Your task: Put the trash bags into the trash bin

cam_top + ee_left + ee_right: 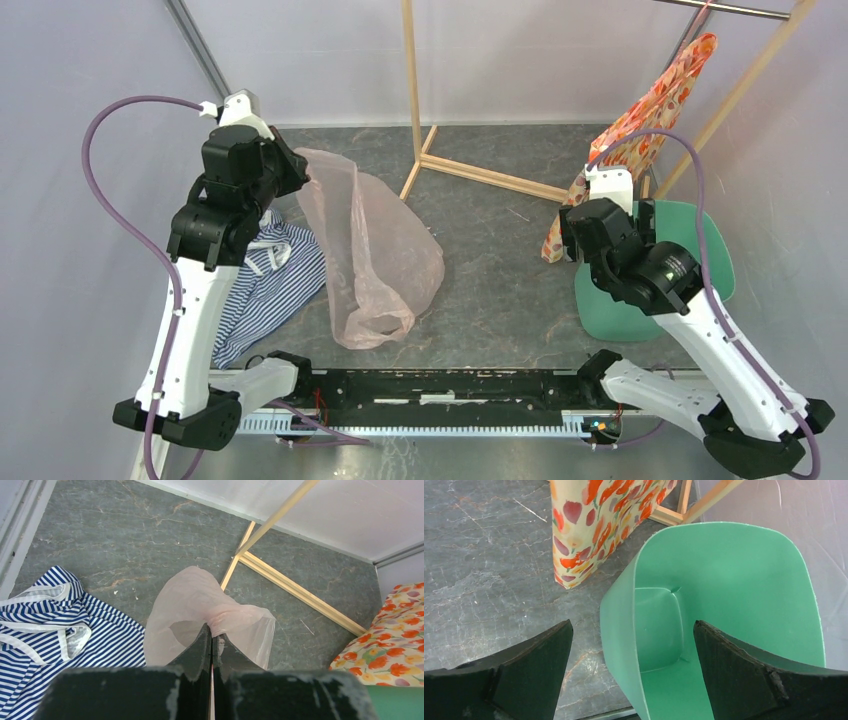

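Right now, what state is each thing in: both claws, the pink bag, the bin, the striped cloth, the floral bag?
left claw: shut on the pink trash bag
right claw: open, holding nothing, straddling the trash bin wall
pink trash bag: pinched at one edge, rest trailing on the table, outside the bin
trash bin: mouth open, nothing visible inside
striped cloth: crumpled on the table
floral bag: hanging

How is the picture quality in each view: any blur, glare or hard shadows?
Top view: soft even light, no hard shadows, pink bag sharp. Left wrist view: left gripper close up and slightly soft, striped cloth crisp. Right wrist view: right gripper dark and soft-edged, green bin sharp, no glare.
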`<state>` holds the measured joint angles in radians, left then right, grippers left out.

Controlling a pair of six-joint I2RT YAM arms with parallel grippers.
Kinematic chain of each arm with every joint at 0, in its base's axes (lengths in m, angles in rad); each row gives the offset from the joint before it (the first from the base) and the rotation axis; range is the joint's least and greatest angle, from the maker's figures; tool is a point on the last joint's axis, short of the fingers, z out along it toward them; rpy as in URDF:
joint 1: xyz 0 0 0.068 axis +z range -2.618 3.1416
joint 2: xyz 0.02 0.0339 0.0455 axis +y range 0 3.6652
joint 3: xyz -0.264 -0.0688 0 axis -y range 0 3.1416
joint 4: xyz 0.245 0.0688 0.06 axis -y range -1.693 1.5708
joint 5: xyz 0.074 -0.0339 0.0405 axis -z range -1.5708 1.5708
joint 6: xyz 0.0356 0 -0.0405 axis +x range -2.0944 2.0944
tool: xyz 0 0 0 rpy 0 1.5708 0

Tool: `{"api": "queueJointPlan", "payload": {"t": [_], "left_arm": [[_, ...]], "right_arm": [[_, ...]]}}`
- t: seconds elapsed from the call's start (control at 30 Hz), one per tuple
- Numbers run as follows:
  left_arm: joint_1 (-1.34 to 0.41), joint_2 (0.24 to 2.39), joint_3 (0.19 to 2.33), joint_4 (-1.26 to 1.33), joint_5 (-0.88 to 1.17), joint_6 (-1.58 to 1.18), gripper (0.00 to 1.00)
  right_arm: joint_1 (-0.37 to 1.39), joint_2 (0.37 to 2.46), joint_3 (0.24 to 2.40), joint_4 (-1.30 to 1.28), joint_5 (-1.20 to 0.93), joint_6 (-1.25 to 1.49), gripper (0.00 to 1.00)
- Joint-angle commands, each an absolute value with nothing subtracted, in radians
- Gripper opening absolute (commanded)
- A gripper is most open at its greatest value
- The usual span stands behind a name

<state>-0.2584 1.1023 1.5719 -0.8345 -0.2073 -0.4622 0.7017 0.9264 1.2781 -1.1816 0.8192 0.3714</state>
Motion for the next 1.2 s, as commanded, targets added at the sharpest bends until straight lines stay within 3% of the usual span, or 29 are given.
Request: {"api": "queueJointPlan", "payload": {"t": [0.0,0.17,0.27,0.47,0.5,0.9,1.03,1.17], "left_arm": [[-0.255,1.073,1.577,-0.799,-0.180,-0.402,0.02],[-0.255,1.050,1.557,-0.808,-0.152,-0.390,0.02],[-0.255,1.026,1.541,-0.810,-0.136,-0.385,0.02],[-0.255,1.000,1.542,-0.835,-0.093,-0.384,0.02],[-0.255,0.997,1.542,-0.836,-0.091,-0.384,0.02],[-0.255,1.027,1.647,-0.842,-0.160,-0.432,0.02],[-0.255,1.090,1.759,-0.839,-0.231,-0.440,0.02],[-0.255,1.156,1.879,-0.808,-0.266,-0.472,0.02]], "right_arm": [[0.627,0.930,1.236,-1.084,0.743,0.327,0.96],[0.522,0.905,1.146,-0.998,0.581,0.285,0.78],[0.483,0.899,1.115,-0.983,0.509,0.279,0.57],[0.476,0.897,1.140,-0.998,0.422,0.269,0.04],[0.476,0.900,1.155,-1.001,0.397,0.264,0.00],[0.523,0.929,1.334,-1.033,-0.026,0.200,0.00],[0.612,0.948,1.350,-0.986,-0.061,0.222,0.00],[0.801,0.996,1.357,-0.921,0.055,0.287,0.00]]}}
